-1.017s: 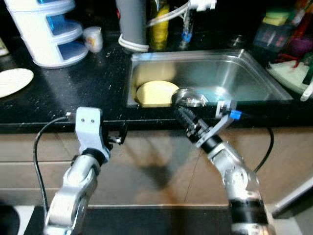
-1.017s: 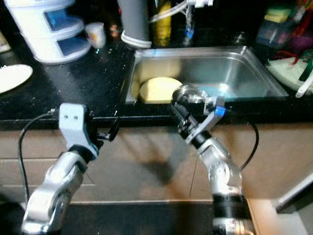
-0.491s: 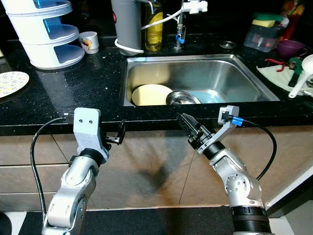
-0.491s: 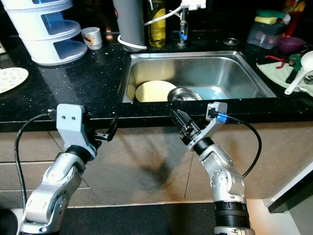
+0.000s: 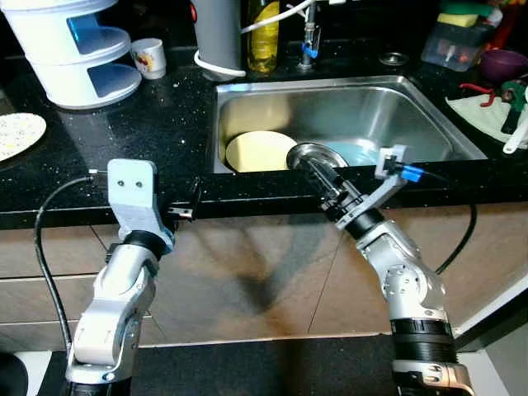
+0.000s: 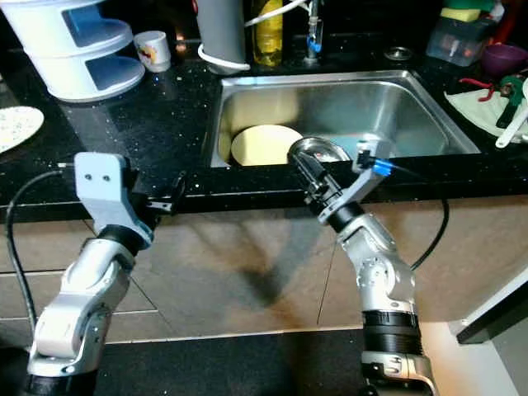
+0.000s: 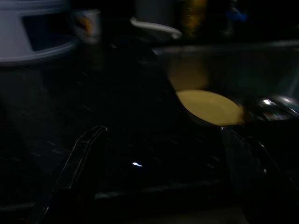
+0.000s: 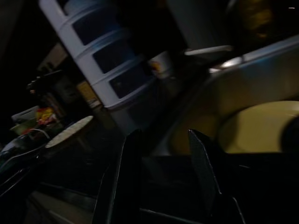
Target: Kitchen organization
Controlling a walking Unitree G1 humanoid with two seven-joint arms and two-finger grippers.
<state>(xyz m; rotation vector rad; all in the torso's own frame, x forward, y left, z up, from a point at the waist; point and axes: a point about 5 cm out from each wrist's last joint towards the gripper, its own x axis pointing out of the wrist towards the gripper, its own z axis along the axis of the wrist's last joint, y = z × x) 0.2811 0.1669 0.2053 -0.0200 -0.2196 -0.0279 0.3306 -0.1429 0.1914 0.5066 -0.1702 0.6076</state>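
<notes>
Dishes wait in the stainless steel sink (image 5: 429, 124) at upper centre, a round pale-yellow plate (image 5: 260, 152) beside a shiny steel bowl (image 5: 318, 155), so your right gripper (image 5: 326, 177), fingers parted and empty, sits at the counter's front edge by that bowl, while your left gripper (image 5: 191, 200), likewise spread, idles lower left.

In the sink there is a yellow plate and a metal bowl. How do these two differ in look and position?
The yellow plate is flat, matte and pale yellow; the metal bowl is deeper, shiny and silver. The yellow plate lies toward the sink's left wall, while the metal bowl sits right of it, near the front edge, just beyond the right gripper. Both are round and rest on the sink's bottom.
</notes>
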